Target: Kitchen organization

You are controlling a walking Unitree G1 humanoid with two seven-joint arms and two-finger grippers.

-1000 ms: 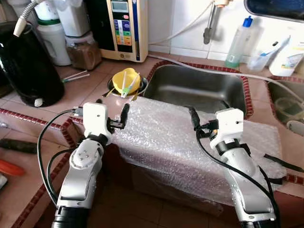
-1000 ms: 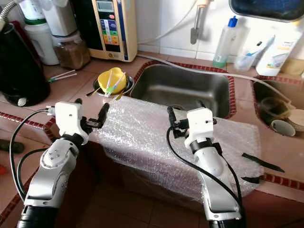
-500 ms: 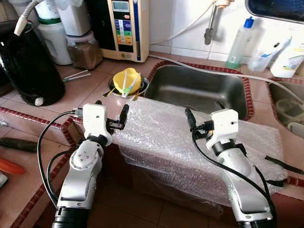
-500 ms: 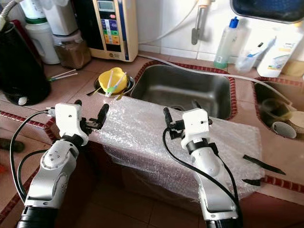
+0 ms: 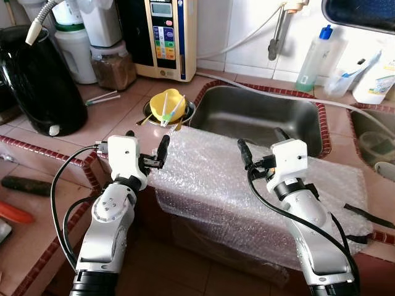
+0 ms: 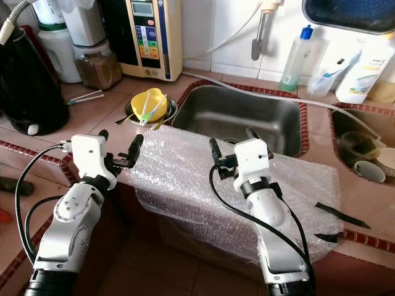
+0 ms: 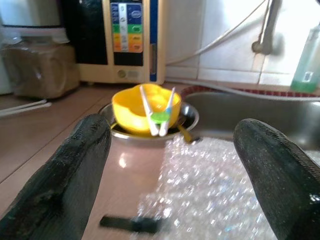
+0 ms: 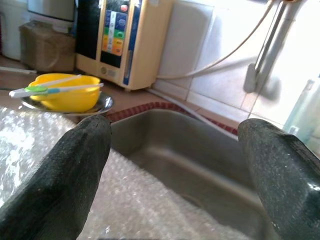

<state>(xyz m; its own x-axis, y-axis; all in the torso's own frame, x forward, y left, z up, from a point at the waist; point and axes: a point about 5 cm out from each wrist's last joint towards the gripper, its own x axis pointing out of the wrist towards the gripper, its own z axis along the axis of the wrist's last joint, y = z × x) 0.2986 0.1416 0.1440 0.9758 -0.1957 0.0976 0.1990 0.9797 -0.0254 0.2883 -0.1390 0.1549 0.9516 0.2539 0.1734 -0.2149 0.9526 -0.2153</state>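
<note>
A: Why are both arms raised over the bubble wrap [image 5: 247,185]?
B: It's draped over the bench [image 5: 123,117] edge just before the sink [image 5: 259,117]; each tool points level above the sheet, leaving it lying; the left tool [image 5: 147,147] is spread wide near its left corner, holding nothing.
A: And the right tool [image 5: 262,148]?
B: Also wide and empty, over the middle; the yellow bowl [image 5: 165,105] sits behind, apart.

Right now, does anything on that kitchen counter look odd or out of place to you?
Yes: a big sheet of bubble wrap is draped over the counter's front edge by the sink, hanging down the cabinet. Loose black strips lie at its right end. Both the left claw and the right claw hover open above it.
</note>
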